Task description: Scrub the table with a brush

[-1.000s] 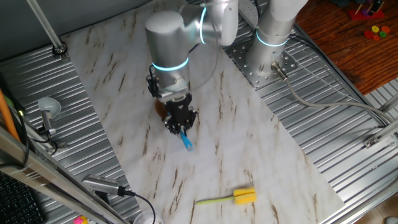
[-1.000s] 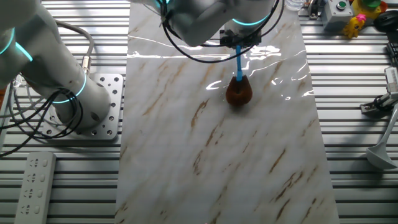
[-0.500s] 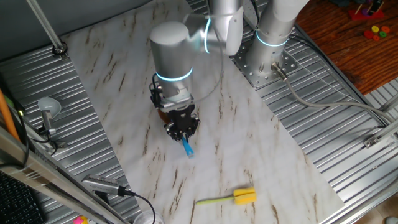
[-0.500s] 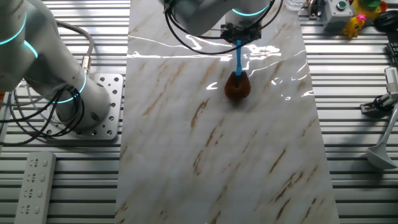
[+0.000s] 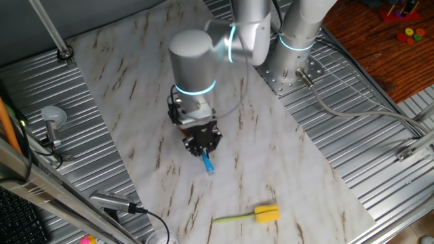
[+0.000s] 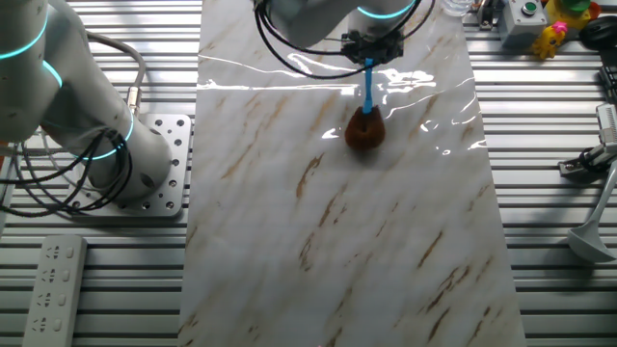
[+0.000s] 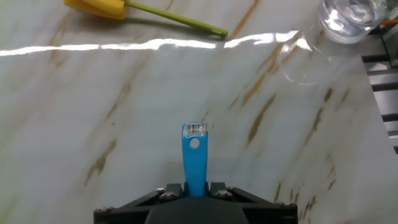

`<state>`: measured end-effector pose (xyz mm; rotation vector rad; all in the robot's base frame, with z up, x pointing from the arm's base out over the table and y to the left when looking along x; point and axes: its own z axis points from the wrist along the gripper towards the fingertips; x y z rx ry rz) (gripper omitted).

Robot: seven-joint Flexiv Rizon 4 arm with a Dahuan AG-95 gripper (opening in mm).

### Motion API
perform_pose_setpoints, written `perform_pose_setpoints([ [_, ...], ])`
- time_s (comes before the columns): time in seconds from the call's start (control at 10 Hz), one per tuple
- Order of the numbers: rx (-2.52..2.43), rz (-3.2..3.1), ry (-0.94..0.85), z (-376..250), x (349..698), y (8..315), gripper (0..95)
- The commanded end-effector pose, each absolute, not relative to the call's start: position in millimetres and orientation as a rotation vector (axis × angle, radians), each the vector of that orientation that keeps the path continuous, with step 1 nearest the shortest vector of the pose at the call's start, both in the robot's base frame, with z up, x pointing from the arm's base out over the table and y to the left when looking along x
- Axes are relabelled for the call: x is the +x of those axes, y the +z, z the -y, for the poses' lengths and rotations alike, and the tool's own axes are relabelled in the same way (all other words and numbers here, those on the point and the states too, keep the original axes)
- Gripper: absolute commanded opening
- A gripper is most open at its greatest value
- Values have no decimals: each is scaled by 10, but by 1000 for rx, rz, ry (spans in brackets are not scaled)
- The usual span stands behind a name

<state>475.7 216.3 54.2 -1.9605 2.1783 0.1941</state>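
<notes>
One gripper point(image 5: 203, 144) is all you are working with, and it is clenching the brush point(image 6: 365, 129) by its blue handle, the jaws pinching the slim shaft so the handle tip is poking out past the fingers in the hand view. You are holding it tilted so the brown bristle head, just below the fingers, is pressing on the table point(image 6: 337, 241), which looks right for scrubbing. Beyond the handle tip, well apart, a yellow brush point(image 7: 99, 7) is lying idle, with a clear glass point(image 7: 348, 15) off to one side; you are probably mid-stroke.
</notes>
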Motion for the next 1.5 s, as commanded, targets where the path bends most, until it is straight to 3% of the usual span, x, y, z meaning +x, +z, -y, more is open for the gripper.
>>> perform_pose_setpoints([
  [0.1, -1972, -2207, 140, -2212, 4756, 482, 0],
  [0.4, -1982, -2220, 113, -2255, 4750, 463, 0],
  [0.5, -1990, -2216, 108, -2266, 4750, 456, 190],
  [0.7, -1997, -2218, 97, -2290, 4749, 447, 190],
  [0.8, -1997, -2218, 98, -2290, 4750, 447, 380],
  [1.0, -2009, -2227, 74, -2242, 4762, 491, 380],
  [1.2, -2022, -2219, 81, -2042, 4811, 587, 0],
  [1.5, -2044, -2228, 54, -1625, 4780, 725, 0],
])
